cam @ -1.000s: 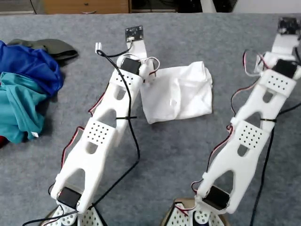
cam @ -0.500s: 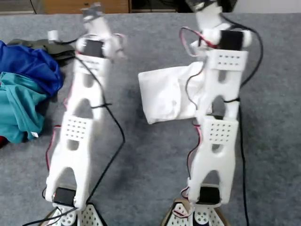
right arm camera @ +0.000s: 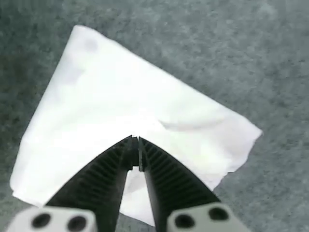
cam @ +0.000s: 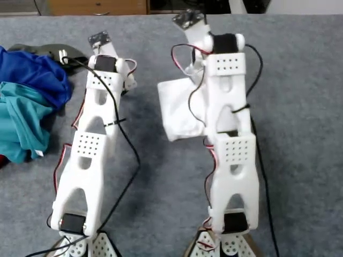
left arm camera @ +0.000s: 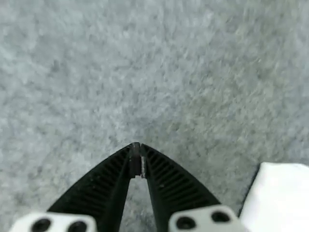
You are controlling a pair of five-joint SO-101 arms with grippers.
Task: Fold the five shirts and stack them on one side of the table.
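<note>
A folded white shirt (cam: 176, 110) lies on the grey carpeted table (cam: 300, 107), partly hidden under the right arm in the high view. In the right wrist view my right gripper (right arm camera: 134, 141) hangs shut just above the white shirt (right arm camera: 120, 106), over its middle, with nothing visibly pinched. To the left of the shirt, my left gripper (left arm camera: 135, 147) is shut over bare carpet, and a corner of the white shirt (left arm camera: 285, 198) shows beside it. A pile of unfolded shirts sits at the table's left edge: blue (cam: 32, 75), teal (cam: 19, 123) and dark olive (cam: 61, 53).
A sliver of red cloth (cam: 2, 159) peeks out under the teal shirt. The table's far edge (cam: 278, 16) runs along the back, with wooden furniture (cam: 96, 6) behind it. Open carpet lies to the right of the right arm and in front of the white shirt.
The right arm has swung left from the table's right side to above the white shirt. The left arm has pulled away from the shirt's left edge, toward the pile.
</note>
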